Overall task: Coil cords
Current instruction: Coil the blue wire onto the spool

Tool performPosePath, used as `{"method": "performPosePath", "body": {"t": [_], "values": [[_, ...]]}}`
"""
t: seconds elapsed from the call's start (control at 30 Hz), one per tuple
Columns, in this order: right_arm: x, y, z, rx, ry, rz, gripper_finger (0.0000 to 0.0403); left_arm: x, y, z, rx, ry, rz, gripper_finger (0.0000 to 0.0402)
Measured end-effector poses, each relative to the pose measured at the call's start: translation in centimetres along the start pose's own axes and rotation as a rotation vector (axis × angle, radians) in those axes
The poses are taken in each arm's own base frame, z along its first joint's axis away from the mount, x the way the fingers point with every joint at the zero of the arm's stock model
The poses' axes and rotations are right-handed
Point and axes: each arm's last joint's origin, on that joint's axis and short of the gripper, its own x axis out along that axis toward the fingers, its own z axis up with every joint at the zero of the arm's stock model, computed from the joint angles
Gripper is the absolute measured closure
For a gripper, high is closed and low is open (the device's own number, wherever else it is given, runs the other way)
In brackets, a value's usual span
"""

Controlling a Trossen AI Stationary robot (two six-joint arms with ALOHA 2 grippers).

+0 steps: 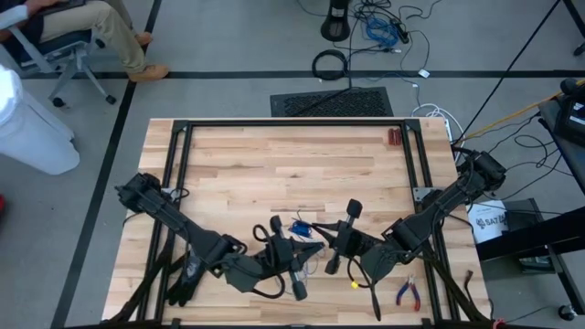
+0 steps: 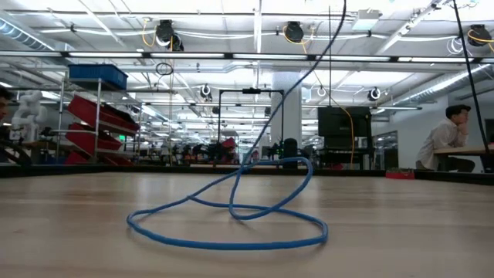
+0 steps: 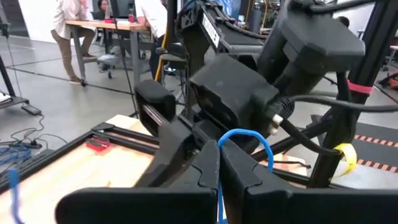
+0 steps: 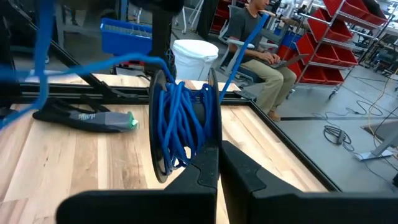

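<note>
left hand (image 3: 217, 163) shut, right hand (image 4: 217, 163) shut

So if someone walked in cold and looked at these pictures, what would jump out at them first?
Probably the blue cord, lying in a loose loop on the wooden table with a strand rising up out of the low view. Next, the two dark arms meeting over the table's near middle, the left gripper shut on a blue strand. The right gripper is shut at a black spool wound thick with the cord.
</note>
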Motion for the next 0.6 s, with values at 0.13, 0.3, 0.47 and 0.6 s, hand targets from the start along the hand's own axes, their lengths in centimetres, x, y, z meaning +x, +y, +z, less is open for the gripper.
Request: {"method": "performPosePath", "body": {"t": [0.13,0.3,0.47,0.6], "values": [[0.0,0.0,0.0,0.000,0.000,0.002,0.0403,0.5,-0.6,-1.3,0.022,0.017,-0.003,0.0398],[0.0,0.0,0.0,0.000,0.001,0.007,0.0403,1.0,-1.3,-2.5,0.020,0.014,-0.006,0.0398],[-0.5,0.0,0.2,0.002,-0.005,0.019,0.0403,1.3,-2.0,-4.0,0.044,0.033,-0.011,0.0398],[-1.3,-0.2,0.6,0.011,-0.019,0.035,0.0403,1.3,-2.6,-5.0,0.062,0.047,-0.019,0.0398]]}}
